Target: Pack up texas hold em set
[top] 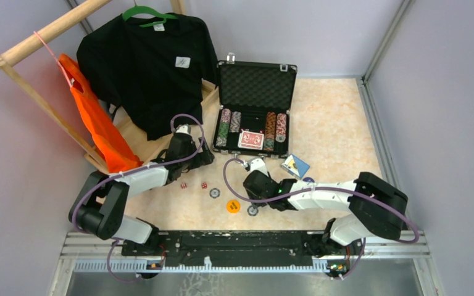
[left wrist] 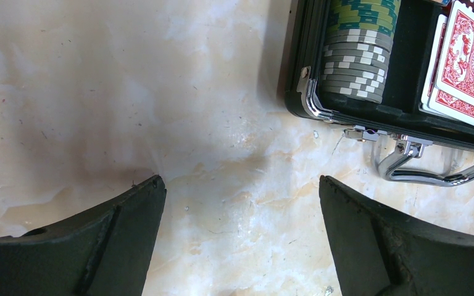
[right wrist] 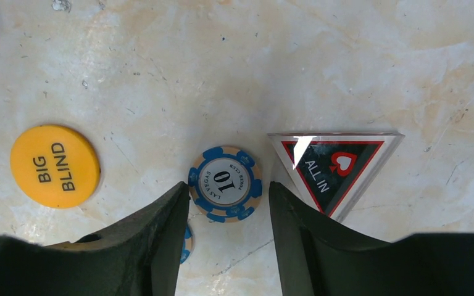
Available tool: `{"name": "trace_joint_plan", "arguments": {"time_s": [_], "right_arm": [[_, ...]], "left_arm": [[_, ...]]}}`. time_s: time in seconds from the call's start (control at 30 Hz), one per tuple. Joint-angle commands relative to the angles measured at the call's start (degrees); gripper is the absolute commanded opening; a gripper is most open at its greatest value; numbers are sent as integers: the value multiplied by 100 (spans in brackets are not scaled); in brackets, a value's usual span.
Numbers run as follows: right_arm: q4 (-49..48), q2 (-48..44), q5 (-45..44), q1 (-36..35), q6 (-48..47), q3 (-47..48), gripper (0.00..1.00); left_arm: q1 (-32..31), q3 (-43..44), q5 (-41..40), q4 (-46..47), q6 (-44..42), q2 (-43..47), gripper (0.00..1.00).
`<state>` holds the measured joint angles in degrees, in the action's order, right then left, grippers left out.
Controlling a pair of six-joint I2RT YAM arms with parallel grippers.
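The black case (top: 217, 105) lies open at the back with its foam-lined lid up, holding rows of striped chips (top: 224, 126) and red-backed cards (top: 251, 140). My left gripper (top: 205, 158) is open and empty over bare table by the case's front left corner; its view shows the chips (left wrist: 355, 61), the cards (left wrist: 472, 61) and the silver handle (left wrist: 432, 172). My right gripper (right wrist: 228, 200) is open, its tips on either side of the near edge of a blue "10" chip (right wrist: 225, 183). Beside the chip lie the yellow BIG BLIND token (right wrist: 54, 165) and the triangular ALL IN token (right wrist: 336, 166).
Two red dice (top: 184, 184) and a loose chip (top: 215, 193) lie between the arms. Another chip (right wrist: 186, 243) is half hidden under my right gripper's left finger. A blue and yellow card (top: 296, 165) lies by the case. The black T-shirt (top: 148, 68) and orange bag (top: 95, 123) hang on a wooden rack at the left.
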<state>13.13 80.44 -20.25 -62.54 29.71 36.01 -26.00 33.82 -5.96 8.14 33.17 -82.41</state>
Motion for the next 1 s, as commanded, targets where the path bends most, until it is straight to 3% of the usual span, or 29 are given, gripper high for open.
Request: {"name": "trace_joint_plan", "arguments": {"time_s": [0.0,0.1,0.27,0.97], "right_arm": [[-146,24,101,16,57,-34,47],[-135,56,97,-2,55,4,38],[-153,152,70,-12,28,91,32],[-555,1186,8,105,-464,1003,31]], "left_arm": [[4,62,30,111,-67,-13,99],[0,59,24,109,-77,-12,99],[3,62,19,109,-73,-12,99],[1,61,1,84,-79,23,99]]}}
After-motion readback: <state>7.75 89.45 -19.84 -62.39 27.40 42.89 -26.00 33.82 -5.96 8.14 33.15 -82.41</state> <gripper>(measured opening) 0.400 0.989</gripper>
